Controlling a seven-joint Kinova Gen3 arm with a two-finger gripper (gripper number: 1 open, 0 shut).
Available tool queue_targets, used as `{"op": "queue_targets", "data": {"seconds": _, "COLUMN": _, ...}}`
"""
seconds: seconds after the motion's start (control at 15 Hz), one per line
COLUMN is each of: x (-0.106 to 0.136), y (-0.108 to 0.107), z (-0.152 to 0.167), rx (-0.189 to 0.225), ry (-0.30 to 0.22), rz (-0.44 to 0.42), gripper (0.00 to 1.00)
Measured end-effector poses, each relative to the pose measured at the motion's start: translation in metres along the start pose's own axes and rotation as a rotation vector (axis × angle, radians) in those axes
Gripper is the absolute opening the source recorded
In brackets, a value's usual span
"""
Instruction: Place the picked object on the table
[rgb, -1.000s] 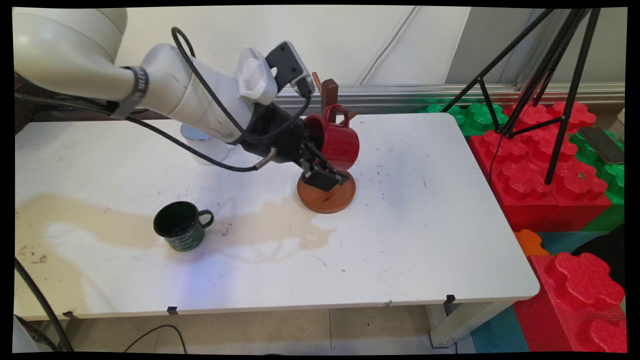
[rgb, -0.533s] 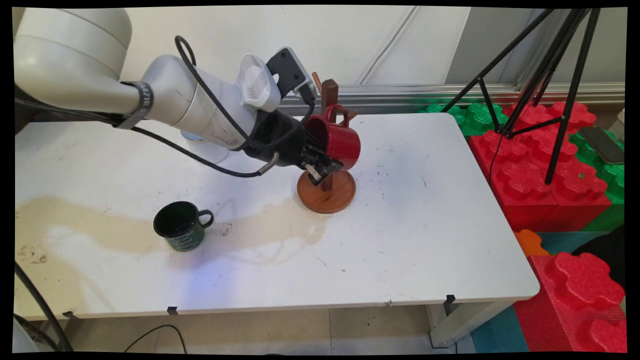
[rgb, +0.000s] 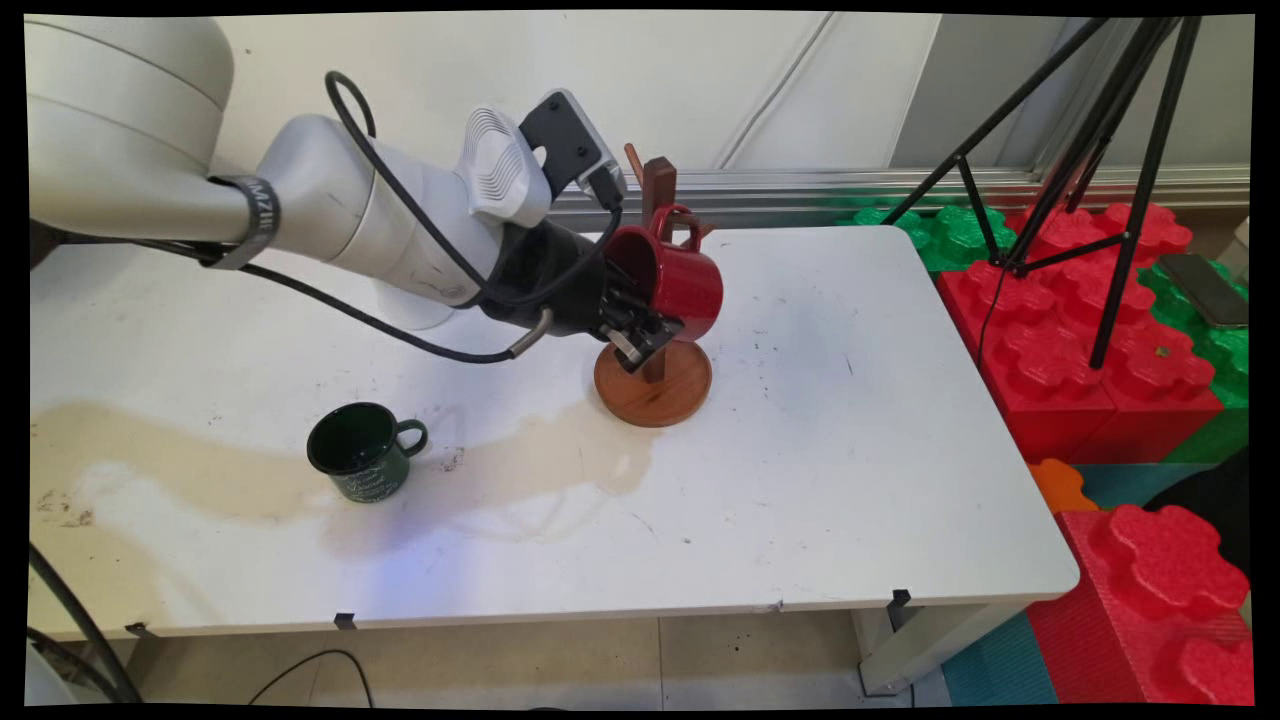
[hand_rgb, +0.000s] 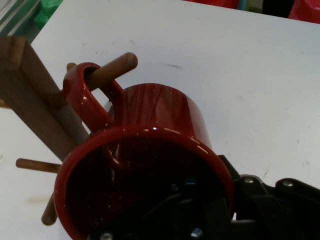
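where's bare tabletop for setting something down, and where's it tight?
Free: the table's right half, from the wooden mug stand to the right edge; also the front strip below the green mug, though stained. Tight: around the stand, where the pincer grips the red mug, handle over a peg.

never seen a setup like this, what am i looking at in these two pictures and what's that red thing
It is a white robot arm at a white table. The wide picture comes from a fixed camera looking down across the table. The close picture comes from a camera on the arm's hand.

The black gripper is the hand. One finger is inside the red mug and one outside, so it looks clamped on the rim. The mug lies tipped on its side, and the close picture shows its handle hooked over a wooden peg of the mug stand, which has a round wooden base.

A dark green mug also stands upright on the table, beside the arm's tan shadow.
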Motion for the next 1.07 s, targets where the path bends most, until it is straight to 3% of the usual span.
{"op": "queue_targets", "data": {"seconds": 0.6, "x": 0.006, "y": 0.015, "z": -0.017, "rx": -0.033, "ry": 0.057, "rz": 0.075, "gripper": 0.0}}
{"op": "queue_targets", "data": {"seconds": 1.07, "x": -0.004, "y": 0.025, "z": -0.035, "rx": -0.101, "ry": 0.026, "rz": 0.2, "gripper": 0.0}}
